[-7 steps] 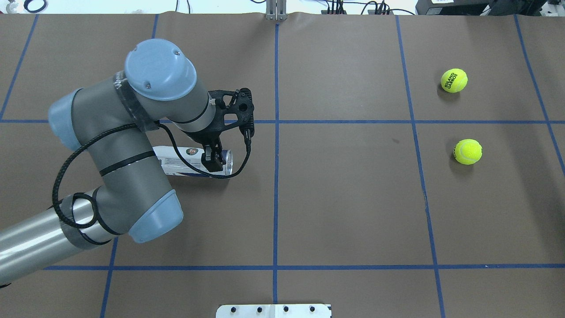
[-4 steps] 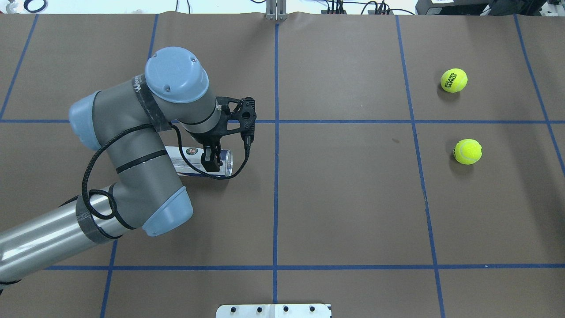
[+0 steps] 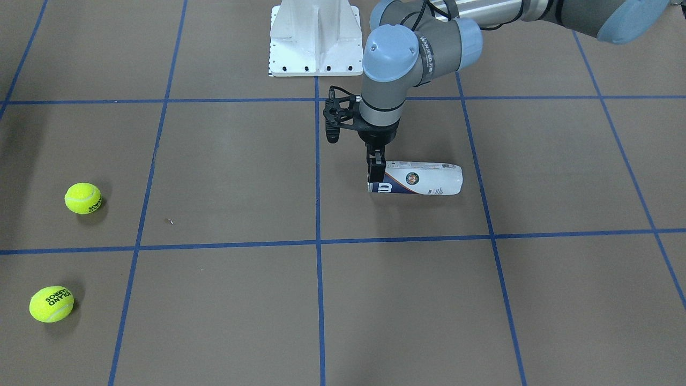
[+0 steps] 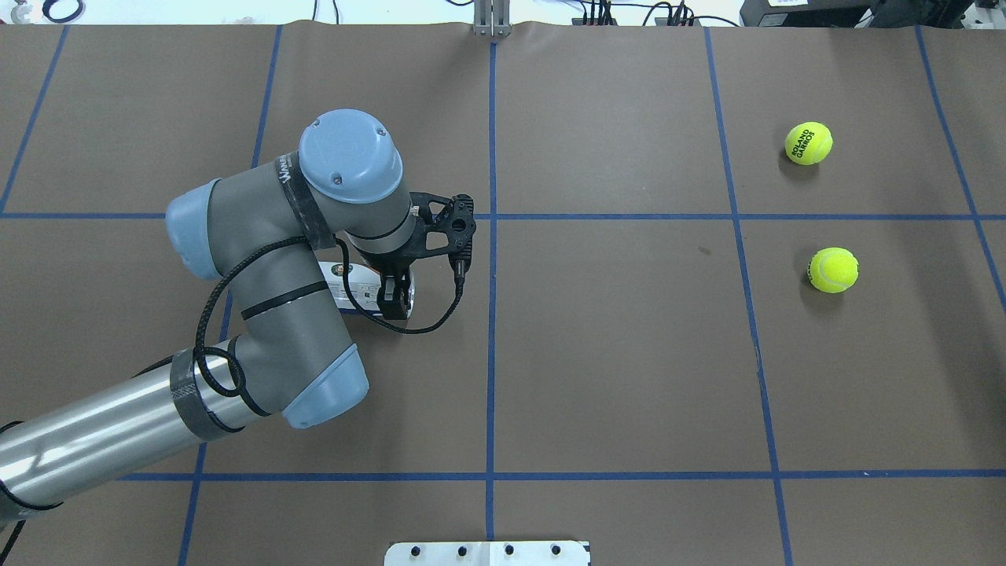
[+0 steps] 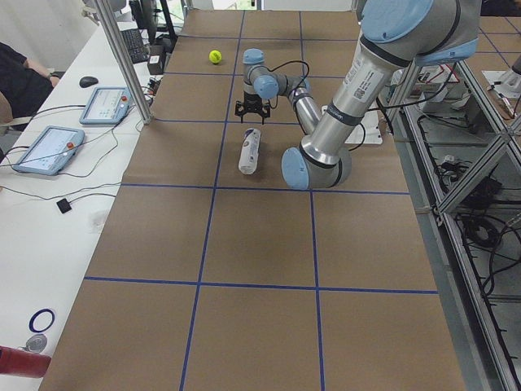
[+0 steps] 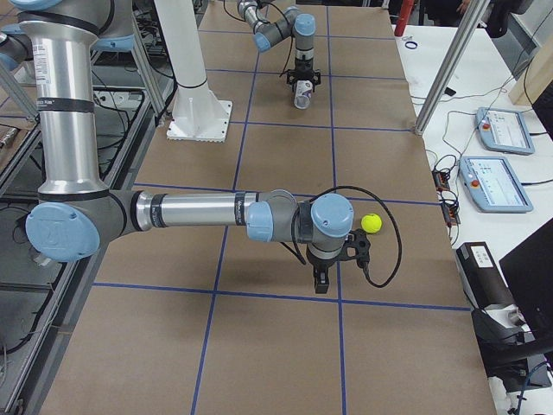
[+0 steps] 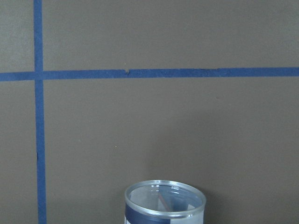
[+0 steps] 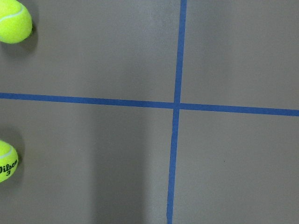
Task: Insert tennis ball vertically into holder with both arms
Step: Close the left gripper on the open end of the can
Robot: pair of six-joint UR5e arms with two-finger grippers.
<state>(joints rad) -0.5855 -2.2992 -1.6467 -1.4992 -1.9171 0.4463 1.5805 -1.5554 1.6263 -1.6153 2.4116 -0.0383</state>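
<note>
Left hand farther right, at lying holder's open end.

What I count on and around my table.
Two tennis balls, at two and three o'clock from the table's middle as seen from over my shoulders; one holder at nine; one white pedestal base at six; my two arms, left arm and right arm; two tablets on the side bench.
</note>
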